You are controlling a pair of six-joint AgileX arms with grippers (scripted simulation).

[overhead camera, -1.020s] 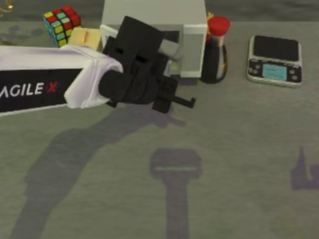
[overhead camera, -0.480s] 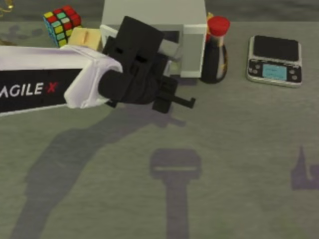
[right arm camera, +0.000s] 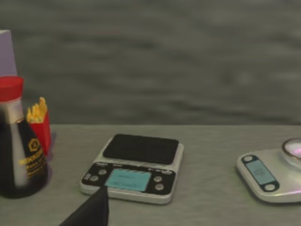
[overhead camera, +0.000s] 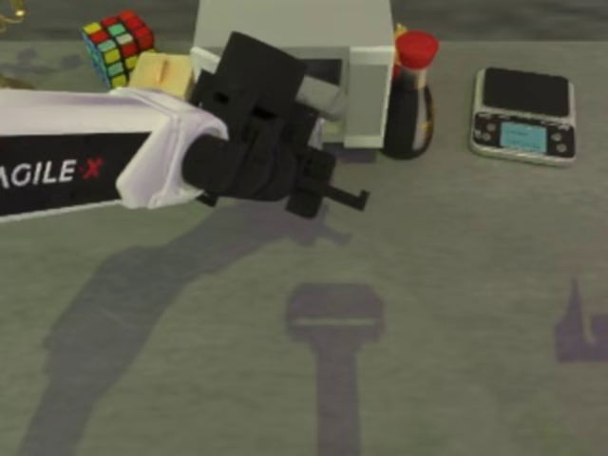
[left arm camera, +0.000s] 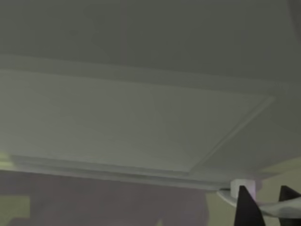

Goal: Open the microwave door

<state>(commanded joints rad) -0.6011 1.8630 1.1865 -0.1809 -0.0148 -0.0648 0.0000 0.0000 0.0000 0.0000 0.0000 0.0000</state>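
At the far edge of the surface (overhead camera: 446, 285) stands the microwave (overhead camera: 294, 24), with the microwave door (overhead camera: 318, 71) swung partly outward toward the front. My left arm reaches in from the left, and its left hand (overhead camera: 332, 195) sits just in front of the door; whether its fingers are open or closed cannot be told. From the left wrist view the door panel (left arm camera: 131, 122) fills most of the frame. Beside the microwave on the right is a soy sauce bottle (overhead camera: 410, 95), and further right a black-and-silver scale (overhead camera: 524, 116). A colourful cube (overhead camera: 116, 46) lies left of the microwave. The right hand (right arm camera: 89, 212) shows only a dark tip, state unclear
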